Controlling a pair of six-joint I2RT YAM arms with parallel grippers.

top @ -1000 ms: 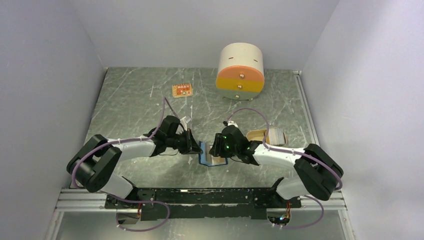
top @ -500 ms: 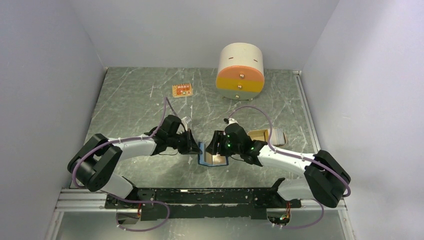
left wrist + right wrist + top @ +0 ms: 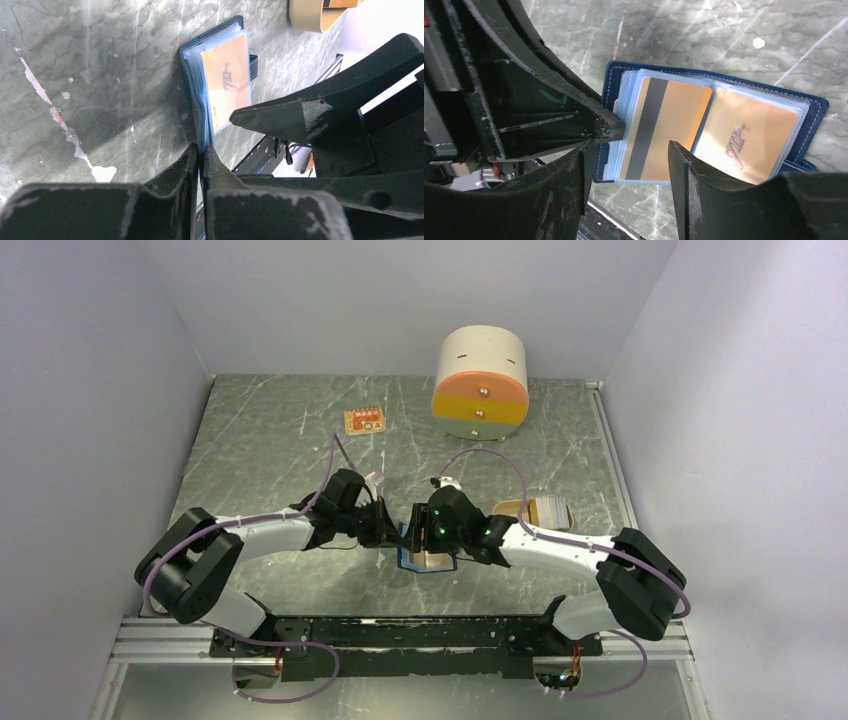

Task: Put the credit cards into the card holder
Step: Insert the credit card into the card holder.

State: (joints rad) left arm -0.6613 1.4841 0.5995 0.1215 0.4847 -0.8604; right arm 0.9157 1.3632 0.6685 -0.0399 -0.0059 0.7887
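The grey-green marbled counter (image 3: 270, 440) carries everything. At its far side stands the cream-and-orange drawer unit (image 3: 480, 375). Both arms reach in towards the middle of the near half.

There the card holder (image 3: 816, 112) lies open and flat, navy cover down and clear sleeves up, right between the two claws. The left claw (image 3: 201, 150) is clamped tight on the holder's left edge and pins it in place. The right claw (image 3: 629, 147) hangs directly over the holder with its fingers apart and nothing between them. They stand either side of the near end of a striped card (image 3: 664, 130).

That card's long axis runs away from the right claw, across the holder's own long axis. It lies on the left-hand sleeves, and we cannot tell whether it is fully seated under the plastic. A second card with a script mark (image 3: 746, 137) sits in the right-hand sleeve.

The loose credit cards (image 3: 548, 510) lie in a tan open box to the right of the holder, close by the right forearm and well apart from the left arm. We judge that the right arm, being nearer, would fetch the next one while the left holds the case down. A small orange tag (image 3: 365, 421) lies far off to the left and plays no part.
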